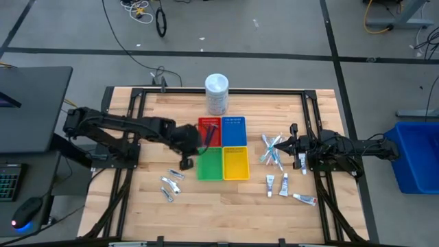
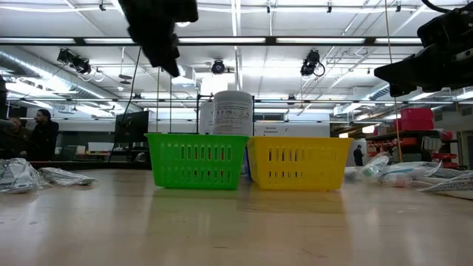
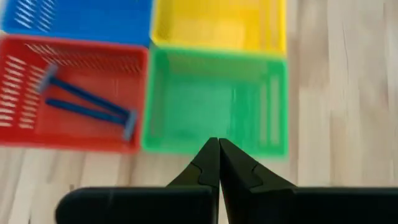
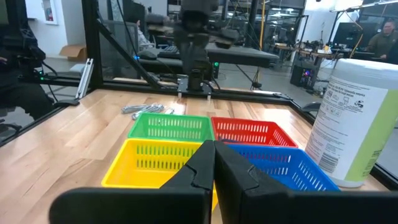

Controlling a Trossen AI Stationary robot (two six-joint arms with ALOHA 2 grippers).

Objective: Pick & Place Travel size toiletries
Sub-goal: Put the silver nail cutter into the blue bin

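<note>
While left end effector (image 3: 218,163) hovers pressed together, blue sticks (image 3: 87,102) in red tray (image 3: 134,62) just beyond.

Two dark jointed arms; matte black, wedge-shaped jaws tapering to pointed tips.

grey concrete floor (image 1: 274,34) crossed by dark tape lines, loose cables (image 1: 140,10); blue bin (image 1: 418,154) at right; ceiling strip lights (image 2: 244,41); distant shelving (image 2: 403,133).

A pale wooden slatted table (image 1: 226,195) bears four coloured plastic trays (image 1: 223,149), a white cylindrical tub (image 1: 217,95), silvery nail clippers (image 1: 171,184), toothbrush-like sticks (image 1: 271,149) and white tubes (image 1: 282,185).
</note>
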